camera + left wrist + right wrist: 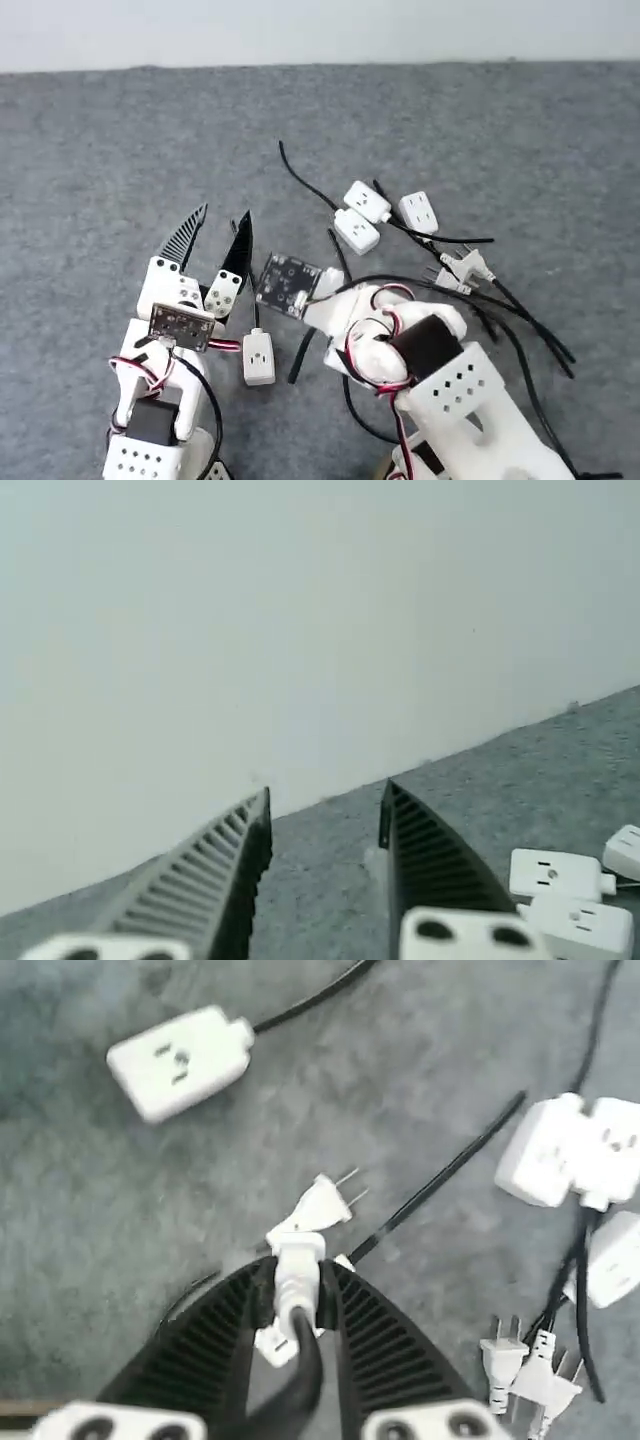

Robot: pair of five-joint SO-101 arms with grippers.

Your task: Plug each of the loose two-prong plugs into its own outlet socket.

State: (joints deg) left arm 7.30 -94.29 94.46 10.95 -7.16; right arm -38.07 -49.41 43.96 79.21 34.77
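The right gripper (pixel 298 1268) was clamped on a plug (pixel 320 1205) by its rear end, with the prongs sticking out past the fingertips and canted to one side. With that hold, the plug could swivel when pressed, and the prongs would then miss the slots. A socket (pixel 258 357) lay loose on the mat (pixel 120 150) between the two arms and would likely skid if pushed unbraced. The left gripper (pixel 224 213) hung open and empty, raised off the mat and bracing nothing. Black cords (pixel 300 358) crossed around three more sockets (pixel 367 200) and the spare plugs (pixel 460 268) at the far right, and might snag. The mat was grey and felt-like, and a plain pale wall (pixel 300 630) stood behind.
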